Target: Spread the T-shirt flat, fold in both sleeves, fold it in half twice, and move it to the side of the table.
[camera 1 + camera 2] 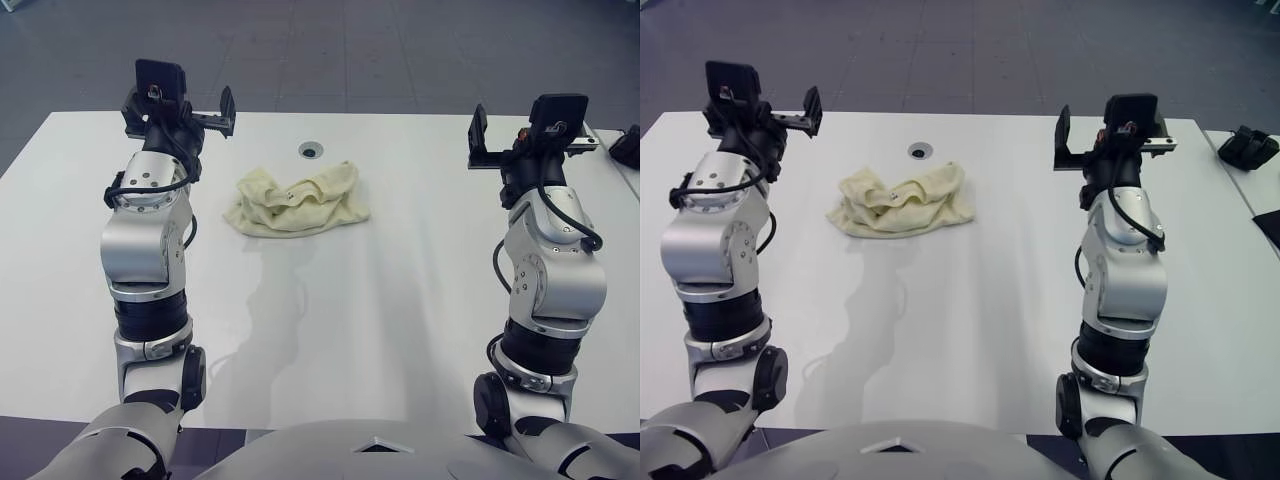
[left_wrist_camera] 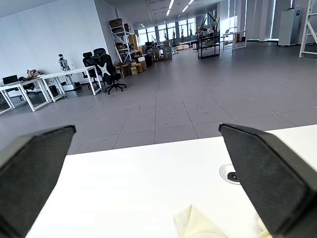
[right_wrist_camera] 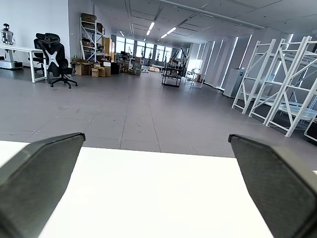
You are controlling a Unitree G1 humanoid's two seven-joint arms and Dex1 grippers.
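Well, my left end effector point(image 1: 180, 110) hangs at the upper left of the frame, its fingers point(image 2: 29, 173) wide apart and holding nothing. Just right of it, above centre, the T-shirt point(image 1: 298, 200) lies crumpled in a cream heap on the white bench point(image 1: 380, 320), touching neither arm. A round hole point(image 1: 311, 150) sits in the bench just above the shirt. At the upper right, my right end effector point(image 1: 530, 140) is likewise spread and empty, well apart from the shirt.
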